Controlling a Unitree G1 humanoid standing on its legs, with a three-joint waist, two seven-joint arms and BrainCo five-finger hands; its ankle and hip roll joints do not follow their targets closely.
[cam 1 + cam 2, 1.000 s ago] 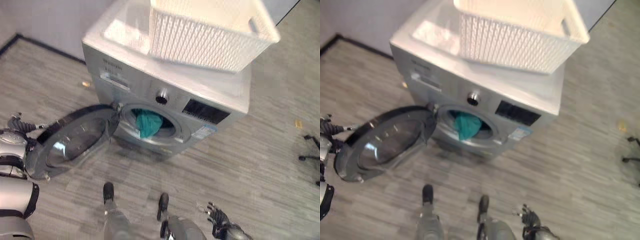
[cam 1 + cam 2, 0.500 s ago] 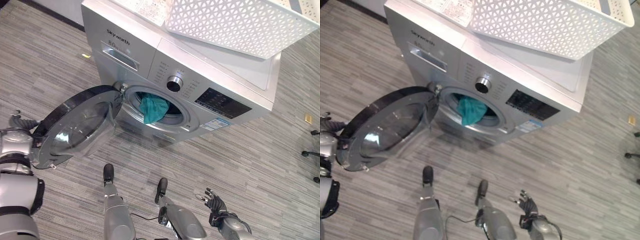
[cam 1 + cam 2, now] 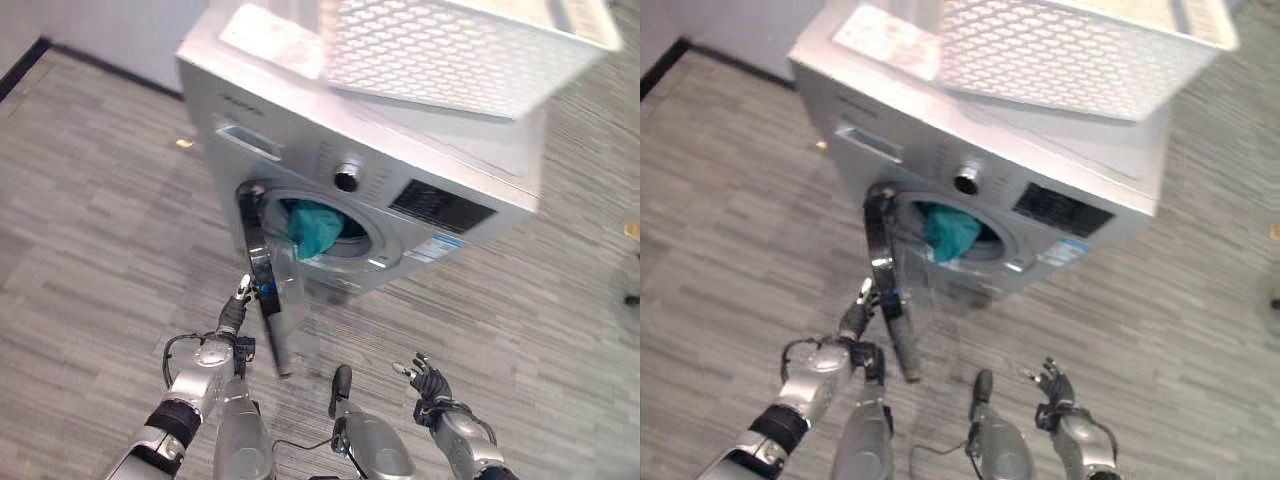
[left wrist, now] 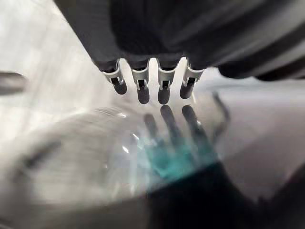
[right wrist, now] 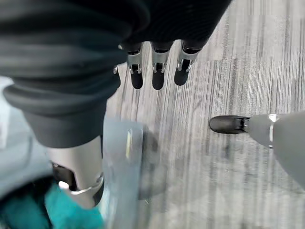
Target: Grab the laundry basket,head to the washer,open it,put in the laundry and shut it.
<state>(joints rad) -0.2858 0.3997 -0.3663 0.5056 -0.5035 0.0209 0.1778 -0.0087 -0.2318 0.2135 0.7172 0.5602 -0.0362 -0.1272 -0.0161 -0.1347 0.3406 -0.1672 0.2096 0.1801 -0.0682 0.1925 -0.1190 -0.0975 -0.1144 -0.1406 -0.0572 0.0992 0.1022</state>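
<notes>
We see the left hand low in front of the washer, fingers straight and side by side, tips touching the outer face of the round door. In the left wrist view the fingers sit right against the door glass, their reflection under them, with a teal patch showing through the glass. The door stands roughly half open, edge-on to us, hinged on the left side of the drum opening. Just beyond the left hand and behind the door, teal laundry hangs out of the drum mouth, partly inside, partly draped over the lower rim. The white laundry basket sits on top of the washer, above and well away from both hands; we can't tell what is in it. The right hand hangs low on the right over the grey wood-look floor, well apart from the washer, fingers loosely spread, holding nothing. In the right wrist view its fingers point at the floor, relaxed.
</notes>
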